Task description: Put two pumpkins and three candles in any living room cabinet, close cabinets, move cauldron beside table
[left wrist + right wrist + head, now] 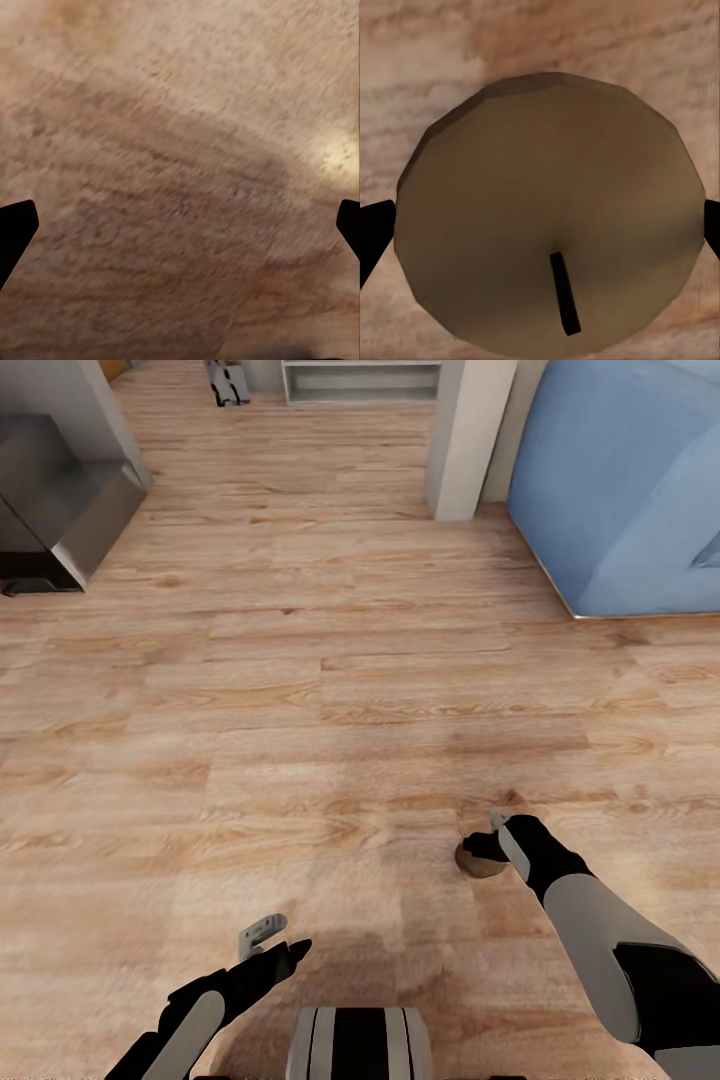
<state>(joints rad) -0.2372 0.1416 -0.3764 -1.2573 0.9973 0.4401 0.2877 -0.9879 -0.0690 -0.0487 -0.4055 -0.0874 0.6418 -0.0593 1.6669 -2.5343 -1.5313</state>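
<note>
A stubby taupe candle (pixel 483 864) with a dark wick is held upright above the wood floor, front right of me. My right gripper (pixel 488 838) holds it, one finger on each side. In the right wrist view the candle's flat top (pixel 547 217) spans the whole gap between the black fingertips (pixel 375 236). My left gripper (pixel 278 945) is open low over bare floor near my base, and the left wrist view has nothing but planks between its fingertips (pixel 15 232). The pumpkins, the cabinet and the cauldron are out of view.
A blue sofa (pixel 620 490) stands at the far right beside a white pillar (pixel 468 440). A grey metallic unit (pixel 60 500) sits at the far left, and a pale shelf (pixel 360 380) lines the back. Open wood floor (pixel 300 690) lies between them.
</note>
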